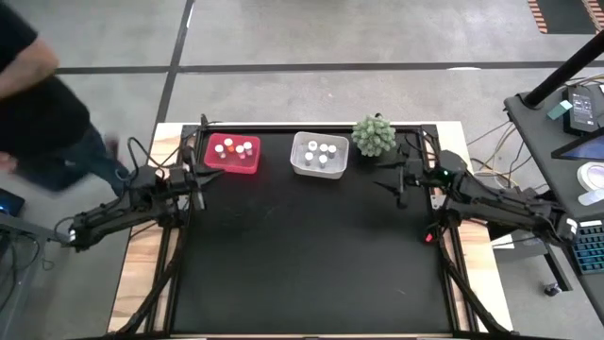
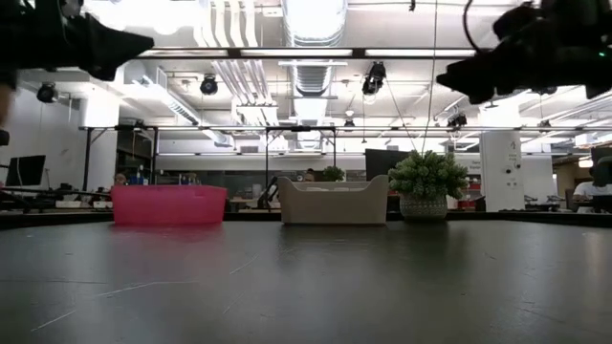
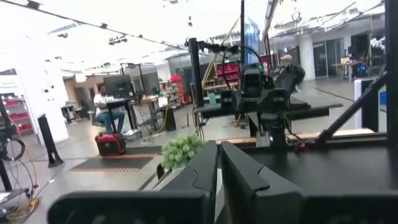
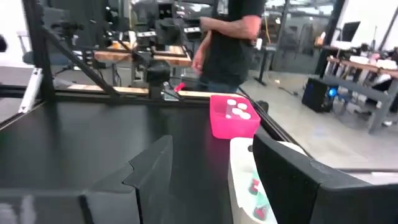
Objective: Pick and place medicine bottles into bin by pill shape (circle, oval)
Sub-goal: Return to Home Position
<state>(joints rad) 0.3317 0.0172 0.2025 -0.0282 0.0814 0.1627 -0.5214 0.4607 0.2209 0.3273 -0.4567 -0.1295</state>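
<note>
Several medicine bottles with white caps (image 1: 234,147) stand in the pink bin (image 1: 215,161) at the table's far side. Several more bottles (image 1: 321,151) stand in the white bin (image 1: 300,162) to its right. My left gripper (image 1: 198,177) hangs shut and empty over the table's left edge, near the pink bin; the left wrist view shows its fingers (image 3: 219,149) closed together. My right gripper (image 1: 396,181) hangs open and empty by the right edge, nearer than the plant. Its fingers (image 4: 211,142) stand wide apart, pointing toward both bins (image 4: 233,118).
A green spiky plant (image 1: 375,135) in a pot stands at the far right, beside the white bin. A person in dark clothes (image 1: 38,104) stands beyond the table's far left corner. The black table top (image 1: 311,246) lies bare on the near side of the bins.
</note>
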